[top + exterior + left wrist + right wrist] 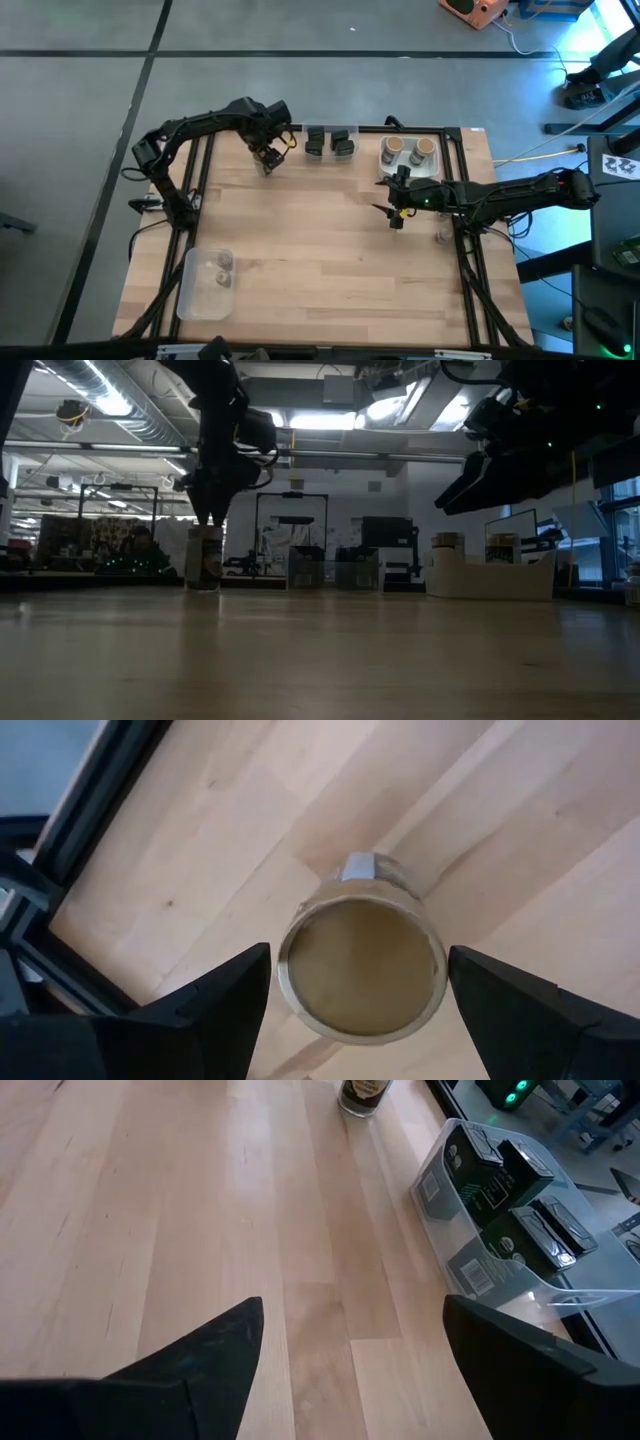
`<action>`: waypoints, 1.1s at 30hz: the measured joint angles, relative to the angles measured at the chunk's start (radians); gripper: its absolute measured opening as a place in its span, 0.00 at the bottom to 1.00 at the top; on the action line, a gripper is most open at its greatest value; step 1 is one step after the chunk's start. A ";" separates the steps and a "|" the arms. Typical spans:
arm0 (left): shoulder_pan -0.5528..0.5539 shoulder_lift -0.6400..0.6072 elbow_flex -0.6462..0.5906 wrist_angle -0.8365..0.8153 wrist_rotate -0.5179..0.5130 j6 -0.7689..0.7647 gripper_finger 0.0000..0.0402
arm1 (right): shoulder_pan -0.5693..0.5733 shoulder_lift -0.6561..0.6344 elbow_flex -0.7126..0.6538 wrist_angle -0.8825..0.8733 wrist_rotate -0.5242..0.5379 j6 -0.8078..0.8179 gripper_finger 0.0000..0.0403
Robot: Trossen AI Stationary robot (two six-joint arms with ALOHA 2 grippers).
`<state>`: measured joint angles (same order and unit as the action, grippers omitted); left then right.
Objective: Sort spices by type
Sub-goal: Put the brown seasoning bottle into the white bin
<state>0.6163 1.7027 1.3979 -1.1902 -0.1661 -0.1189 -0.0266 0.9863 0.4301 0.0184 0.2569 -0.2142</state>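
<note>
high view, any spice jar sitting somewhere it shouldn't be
Yes: one tan-topped jar stands alone on the bare table under the open left gripper, while the other two tan-topped jars sit in a tray at the far right.

Colour-wise: the desk [330,250] is pale blond wood with long plank streaks. Right between the black fingers [210,1010] of the left end effector [360,1010] there's a round jar [362,965] with a tan top and a cream rim. Ahead of the right end effector [350,1370], blackish boxy jars [510,1190] with white labels sit in a clear tray [560,1295].
</note>
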 joint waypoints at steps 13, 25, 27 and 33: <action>0.006 0.000 0.000 0.002 -0.020 -0.003 0.72 | 0.000 0.000 0.000 0.002 -0.007 0.000 0.76; 0.013 0.003 -0.066 0.012 -0.024 -0.016 0.72 | 0.000 0.000 0.000 -0.001 -0.024 0.001 0.76; 0.013 0.003 -0.080 0.021 -0.027 -0.025 0.72 | 0.000 0.000 0.000 -0.001 -0.033 0.003 0.76; 0.010 0.004 -0.083 0.052 -0.016 -0.030 0.72 | 0.000 0.000 0.000 0.000 -0.034 0.003 0.76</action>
<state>0.6262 1.7065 1.3151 -1.1385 -0.1825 -0.1490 -0.0265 0.9863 0.4301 0.0182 0.2234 -0.2108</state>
